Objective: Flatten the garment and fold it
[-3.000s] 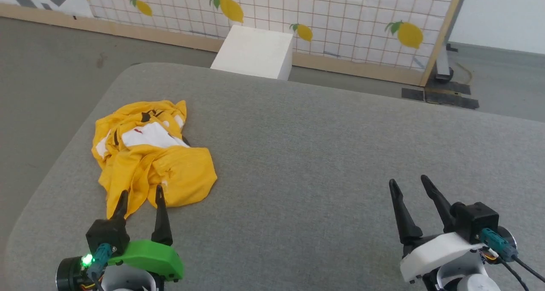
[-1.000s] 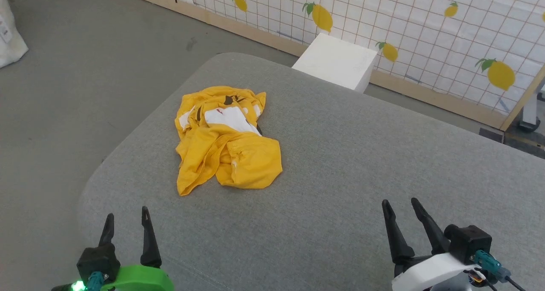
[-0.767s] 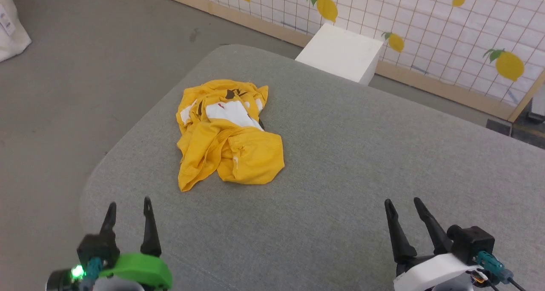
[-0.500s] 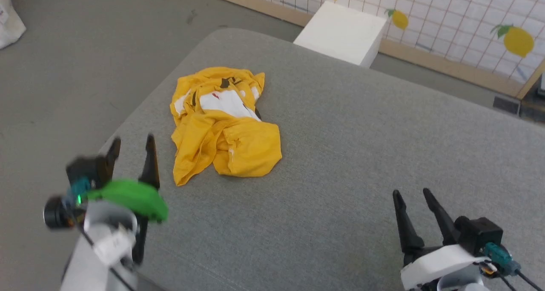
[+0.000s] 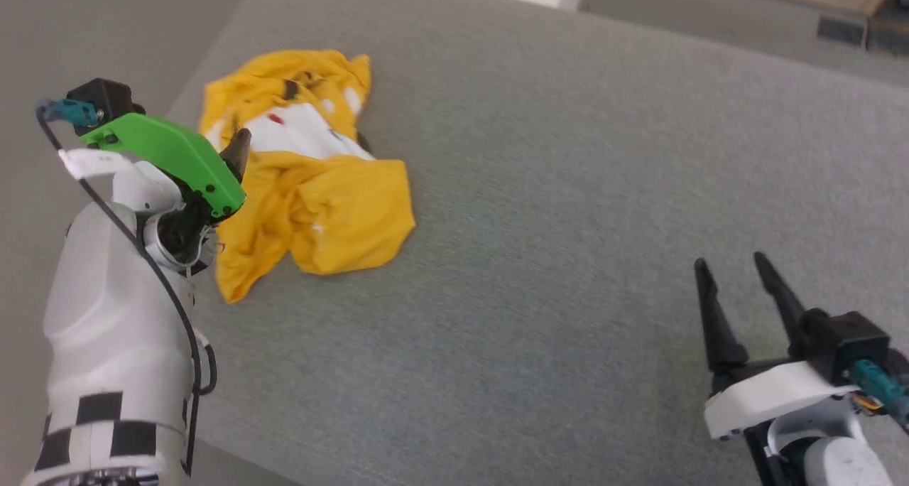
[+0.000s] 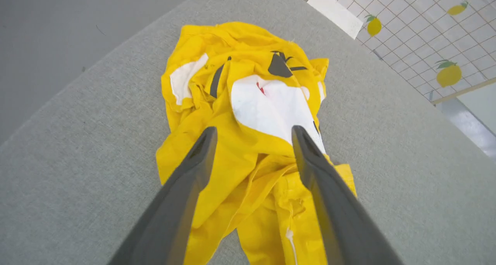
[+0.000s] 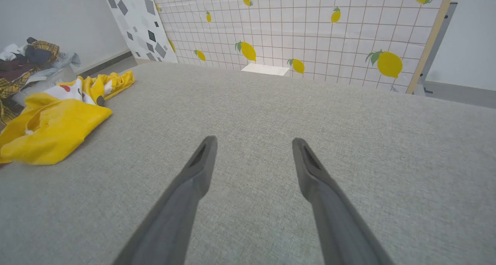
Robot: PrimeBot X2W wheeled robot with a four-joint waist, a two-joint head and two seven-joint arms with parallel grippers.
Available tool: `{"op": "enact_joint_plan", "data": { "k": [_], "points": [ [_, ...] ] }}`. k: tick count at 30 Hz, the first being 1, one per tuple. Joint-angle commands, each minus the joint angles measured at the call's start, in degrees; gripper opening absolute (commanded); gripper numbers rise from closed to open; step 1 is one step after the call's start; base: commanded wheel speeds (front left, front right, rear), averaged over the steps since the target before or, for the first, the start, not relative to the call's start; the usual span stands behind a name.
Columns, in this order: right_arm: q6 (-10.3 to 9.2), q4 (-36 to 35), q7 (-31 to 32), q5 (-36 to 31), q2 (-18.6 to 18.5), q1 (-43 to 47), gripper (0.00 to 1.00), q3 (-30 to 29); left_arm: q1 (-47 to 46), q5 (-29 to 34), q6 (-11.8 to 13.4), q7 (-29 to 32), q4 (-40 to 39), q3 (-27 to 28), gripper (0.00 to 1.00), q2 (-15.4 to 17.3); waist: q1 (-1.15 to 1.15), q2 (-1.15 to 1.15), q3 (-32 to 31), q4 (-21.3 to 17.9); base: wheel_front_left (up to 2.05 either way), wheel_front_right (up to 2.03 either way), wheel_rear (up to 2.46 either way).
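Swinging in: left gripper (image 6: 254, 130) has moved from near the garment (image 5: 319, 195) to hang over its left half, fingers spread, nothing between them.
Garment: crumpled heap on the grey padded surface (image 5: 568, 187), unmoved, white patch up; not yet flattened.
Right gripper (image 5: 731, 260): well right of the garment, fingers spread, empty, idle as before.
Meaning: probably lining up a first grab to start spreading.

Garment (image 5: 319, 202): one. End effectors (image 6: 254, 131) (image 7: 254, 141): two. White box (image 7: 265, 69): seemingly one.
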Motion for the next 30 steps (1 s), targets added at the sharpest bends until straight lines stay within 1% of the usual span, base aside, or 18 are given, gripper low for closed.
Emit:
{"op": "enact_joint_plan", "data": {
  "k": [1, 5, 8, 12, 16, 17, 18, 20, 23, 26, 27, 28, 30],
  "points": [
    [-0.08, -1.4, 0.55, -0.58, -0.04, 0.1, 1.0, -0.39, -1.45, -0.86, 0.78, 0.77, 1.37, 0.24, 1.0, 0.08, -0.01, -0.01, 6.3, -5.3, 0.0, 0.0, 0.0],
    [-0.08, -4.81, 1.98, -0.76, -0.04, 1.05, 1.0, -1.54, -3.35, -1.17, 2.35, 0.98, 4.74, 0.44, 1.0, -0.4, -0.01, -0.01, 9.06, -6.24, 0.0, 0.0, 0.0],
    [-0.08, -6.88, 2.32, -0.69, -0.04, 1.18, 1.0, -2.63, -4.09, -1.5, 2.96, 1.7, 7.2, 0.21, 1.0, -1.28, -0.01, -0.01, 10.76, -6.27, 0.0, 0.0, 0.0],
    [-0.08, -8.49, 2.82, -0.82, -0.04, 1.71, 1.0, -3.49, -4.31, -2.91, 2.98, 6.8, 12.28, -0.58, 1.0, -3.77, -0.01, -0.01, 11.85, -5.29, 0.0, 0.0, 0.0],
    [-0.08, -9.0, 3.12, -0.69, -0.04, 1.95, 1.0, -4.24, -4.4, -4.37, 2.08, 11.09, 15.82, -1.2, 1.0, -5.45, -0.01, -0.01, 11.88, -4.1, 0.0, 0.0, 0.0],
    [-0.08, -9.01, 3.19, -0.7, -0.04, 1.98, 1.0, -4.16, -4.42, -4.95, 1.98, 11.14, 16.22, -0.87, 0.46, -5.69, -0.01, -0.01, 11.76, -3.87, 0.0, 0.0, 0.0],
    [-0.08, -8.97, 3.27, -0.73, -0.04, 1.97, 1.0, -4.06, -4.51, -5.37, 1.85, 9.92, 16.22, -0.5, 0.0, -5.89, -0.01, -0.01, 11.56, -3.53, 0.0, 0.0, 0.0],
    [-0.08, -8.77, 3.34, -0.71, -0.04, 1.89, 1.0, -3.69, -4.56, -5.58, 1.75, 7.22, 16.22, -0.05, 0.0, -5.81, -0.01, -0.01, 10.94, -2.99, 0.0, 0.0, 0.0],
    [-0.08, -7.99, 3.26, -0.45, -0.04, 1.91, 1.0, -3.23, -5.24, -5.01, 2.4, -0.4, 14.9, 0.85, 0.0, -4.77, -0.01, -0.01, 9.4, -2.04, 0.0, 0.0, 0.0],
    [-0.08, -6.52, 2.8, 0.32, -0.04, 1.9, 1.0, -2.55, -6.66, -3.85, 2.91, -10.78, 12.28, 1.85, 0.0, -2.95, -0.01, -0.01, 6.98, -1.19, 0.0, 0.0, 0.0],
    [-0.08, -5.99, 2.57, 0.53, -0.04, 1.85, 1.0, -2.39, -7.22, -4.33, 2.67, -13.13, 11.62, 2.67, 0.0, -2.7, -0.01, -0.01, 6.15, -0.98, 0.0, 0.0, 0.0],
    [-0.08, -5.28, 2.24, 0.93, -0.04, 1.83, 1.0, -2.18, -7.85, -3.68, 2.14, -15.51, 10.87, 2.48, 0.0, -1.78, -0.01, -0.01, 5.06, -0.81, 0.0, 0.0, 0.0],
    [-0.08, -3.92, 1.53, 1.71, -0.04, 1.82, 1.0, -1.81, -9.45, -4.14, 0.98, -18.54, 9.62, 3.25, 0.0, -0.76, -0.01, -0.01, 3.12, -0.6, 0.0, 0.0, 0.0]
  ]
}}
